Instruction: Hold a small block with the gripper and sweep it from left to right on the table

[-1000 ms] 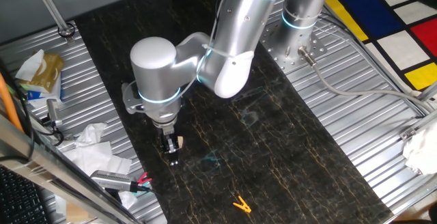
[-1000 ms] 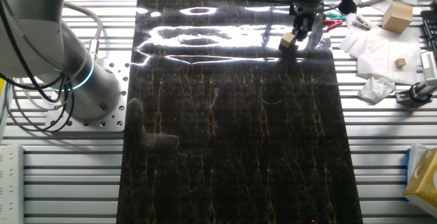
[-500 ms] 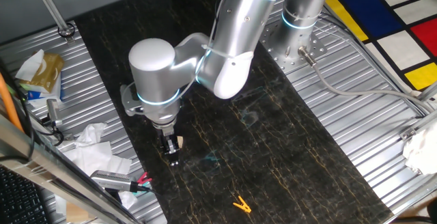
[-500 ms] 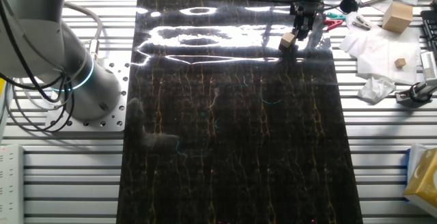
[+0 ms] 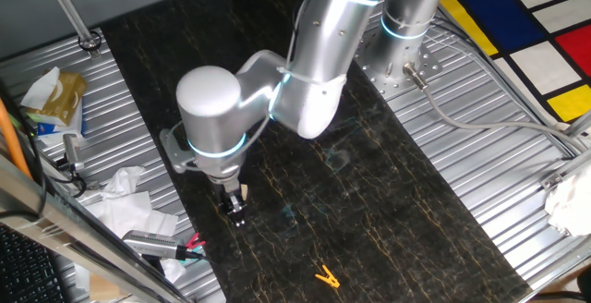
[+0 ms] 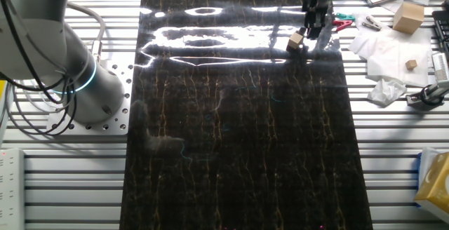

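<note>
Gripper [image 6: 309,32] contact with small block [image 6: 296,42] unclear

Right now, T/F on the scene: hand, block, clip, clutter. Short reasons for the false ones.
1. The hand is down at the small block. True.
2. The block sits at the middle of the table. False: it is near the edge by the crumpled tissue.
3. A yellow clip lies on the table, apart from the hand. True.
4. The hand grips the yellow clip. False: the clip lies untouched.
5. A larger wooden block sits off the black top. True.
</note>
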Available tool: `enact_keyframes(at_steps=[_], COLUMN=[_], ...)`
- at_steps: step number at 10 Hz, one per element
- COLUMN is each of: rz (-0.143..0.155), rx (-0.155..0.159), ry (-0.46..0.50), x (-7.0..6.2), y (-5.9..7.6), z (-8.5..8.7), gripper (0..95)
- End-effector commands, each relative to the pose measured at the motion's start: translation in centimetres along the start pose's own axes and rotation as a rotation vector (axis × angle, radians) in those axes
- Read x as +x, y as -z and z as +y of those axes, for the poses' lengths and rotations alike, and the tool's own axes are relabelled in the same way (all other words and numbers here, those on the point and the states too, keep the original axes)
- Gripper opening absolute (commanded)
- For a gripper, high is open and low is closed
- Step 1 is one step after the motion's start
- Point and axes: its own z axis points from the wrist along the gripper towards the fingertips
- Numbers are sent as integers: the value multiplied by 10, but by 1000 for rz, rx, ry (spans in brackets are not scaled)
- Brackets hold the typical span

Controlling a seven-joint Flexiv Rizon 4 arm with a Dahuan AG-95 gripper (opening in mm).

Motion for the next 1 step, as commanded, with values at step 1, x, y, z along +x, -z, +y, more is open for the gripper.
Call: enact_keyframes(at_steps=[1], rz=[-3], rx=[28], ry=[62], x=[0], y=[0], z=[-1], gripper=[570])
